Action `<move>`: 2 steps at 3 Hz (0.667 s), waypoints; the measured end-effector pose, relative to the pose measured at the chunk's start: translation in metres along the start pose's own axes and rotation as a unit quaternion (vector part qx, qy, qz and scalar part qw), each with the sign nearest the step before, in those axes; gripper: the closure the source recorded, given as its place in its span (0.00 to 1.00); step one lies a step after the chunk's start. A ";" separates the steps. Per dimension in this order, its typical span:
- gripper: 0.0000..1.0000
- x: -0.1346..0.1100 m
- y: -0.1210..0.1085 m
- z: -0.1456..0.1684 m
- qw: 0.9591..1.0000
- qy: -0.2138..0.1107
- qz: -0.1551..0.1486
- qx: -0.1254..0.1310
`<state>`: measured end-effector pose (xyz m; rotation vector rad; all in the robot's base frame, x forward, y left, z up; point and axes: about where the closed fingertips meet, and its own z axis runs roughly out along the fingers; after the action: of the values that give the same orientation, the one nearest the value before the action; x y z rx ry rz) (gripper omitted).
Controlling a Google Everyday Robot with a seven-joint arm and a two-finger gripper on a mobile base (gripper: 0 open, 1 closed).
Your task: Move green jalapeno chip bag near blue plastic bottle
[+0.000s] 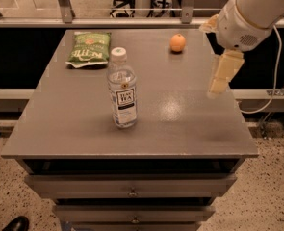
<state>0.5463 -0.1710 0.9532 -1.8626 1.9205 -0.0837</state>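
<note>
Gripper (222, 76) hangs over table's right edge; open. Bag (88, 48) lies flat at far-left corner, well apart, so reach goes left across table, behind bottle (122, 93) standing center-front.

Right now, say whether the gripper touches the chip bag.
Apart. The camera view shows the gripper far right, the green jalapeno chip bag back-left, tabletop with an orange between.

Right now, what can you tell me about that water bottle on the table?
The blue plastic bottle looks clear, with a white screw cap and a white label with dark print. It stands upright on the grey table, left of centre, touching nothing else. The gripper hangs over the table's right side, apart from it.
</note>
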 end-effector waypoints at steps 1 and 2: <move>0.00 -0.034 -0.036 0.028 0.999 -0.043 -0.028 0.012; 0.00 -0.085 -0.064 0.049 0.997 -0.077 -0.014 0.025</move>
<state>0.6218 -0.0810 0.9557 -1.8087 1.7729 0.0020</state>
